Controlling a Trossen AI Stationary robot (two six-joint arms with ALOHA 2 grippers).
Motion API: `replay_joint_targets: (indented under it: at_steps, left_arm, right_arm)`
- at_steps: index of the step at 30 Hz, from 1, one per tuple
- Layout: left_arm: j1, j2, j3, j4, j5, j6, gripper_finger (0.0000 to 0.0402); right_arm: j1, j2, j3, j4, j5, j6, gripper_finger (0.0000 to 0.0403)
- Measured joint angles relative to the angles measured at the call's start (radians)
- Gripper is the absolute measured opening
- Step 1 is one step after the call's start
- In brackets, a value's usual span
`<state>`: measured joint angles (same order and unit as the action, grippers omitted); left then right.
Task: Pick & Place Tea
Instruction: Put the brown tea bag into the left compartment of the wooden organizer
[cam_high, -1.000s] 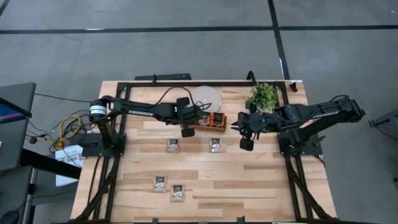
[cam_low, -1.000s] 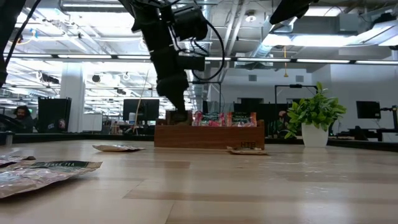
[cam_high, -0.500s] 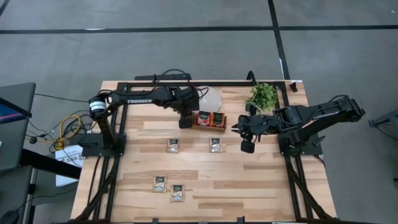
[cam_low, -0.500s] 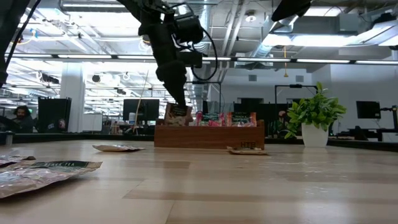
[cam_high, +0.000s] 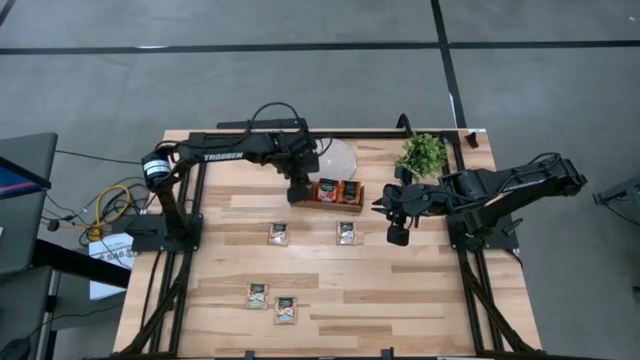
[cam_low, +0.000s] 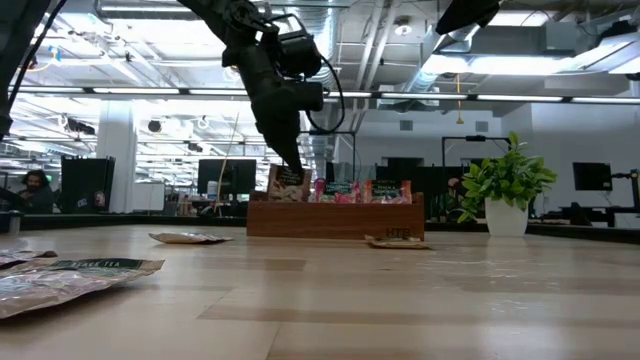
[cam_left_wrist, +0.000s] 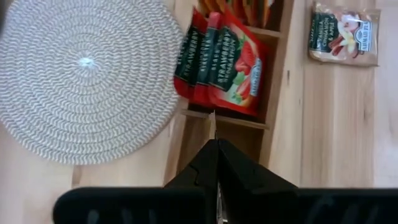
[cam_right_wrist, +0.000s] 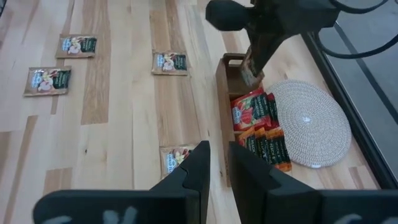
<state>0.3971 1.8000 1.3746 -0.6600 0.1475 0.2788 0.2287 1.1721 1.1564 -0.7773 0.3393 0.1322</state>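
Observation:
My left gripper (cam_high: 298, 192) is shut on a tea sachet (cam_low: 287, 183), held upright over the left end compartment of the wooden tray (cam_high: 336, 205). In the left wrist view only the sachet's thin edge (cam_left_wrist: 213, 123) shows past the closed fingers, above that bare compartment. Red tea sachets (cam_left_wrist: 227, 62) stand in the tray's other compartments. Several more tea sachets lie flat on the table: two near the middle (cam_high: 278, 234) (cam_high: 346, 233) and two nearer the front (cam_high: 259, 294) (cam_high: 286, 309). My right gripper (cam_high: 397, 232) hangs to the right of the tray, its fingers a little apart with nothing between them.
A round woven mat (cam_high: 335, 155) lies just behind the tray's left end. A small potted plant (cam_high: 424, 153) stands at the back right. A black frame rail (cam_high: 300, 134) runs along the table's back edge. A person sits far off in the room (cam_low: 33, 185).
The left gripper has moved its sachet only a little, over the tray's left end compartment. The right arm has stayed still.

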Motion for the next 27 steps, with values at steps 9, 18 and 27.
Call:
replay_joint_targets:
  at_steps: [9, 18, 27]
  left_arm:
    - [0.066, 0.0, 0.0, -0.012, 0.128, 0.025, 0.0]
    - [0.077, 0.006, 0.0, -0.01, 0.208, 0.068, 0.0]
    - [0.077, 0.074, 0.0, -0.002, 0.238, 0.072, 0.0]
  right_arm:
    - [-0.001, 0.0, 0.0, 0.0, 0.0, 0.0, 0.0049]
    - [-0.001, 0.0, 0.0, 0.0, 0.0, 0.001, 0.0049]
    - [-0.001, 0.0, 0.0, 0.001, 0.0, 0.025, 0.0049]
